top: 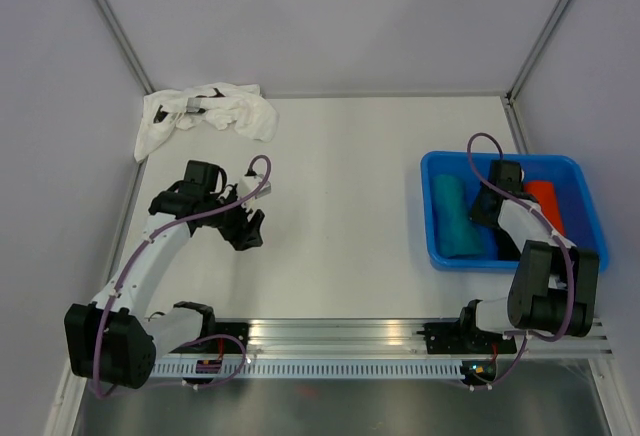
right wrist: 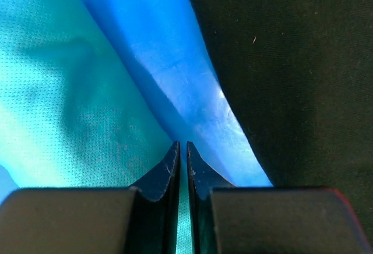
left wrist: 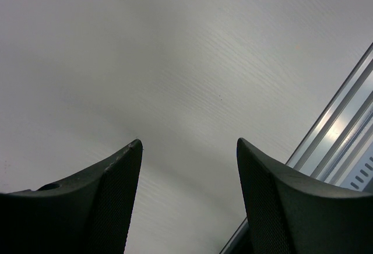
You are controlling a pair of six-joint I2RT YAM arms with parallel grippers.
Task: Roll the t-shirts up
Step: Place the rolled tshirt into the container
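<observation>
- The left gripper (top: 247,228) hangs over the bare left part of the table (top: 350,146), jaws wide apart with nothing between them.
- The right gripper (right wrist: 181,145) is down inside the blue bin (top: 427,206) on the right. Its jaws are together but for a hairline gap, and they grip nothing that shows.
- A teal t-shirt (top: 457,221), rolled, lies in the bin's left half, just left of those tips.
- Something dark and cloth-like (right wrist: 291,62) lies to their right.
- A red roll (top: 547,206) sits at the bin's right side.
- A white t-shirt (top: 210,111) lies crumpled at the table's far left corner, apart from both arms.
</observation>
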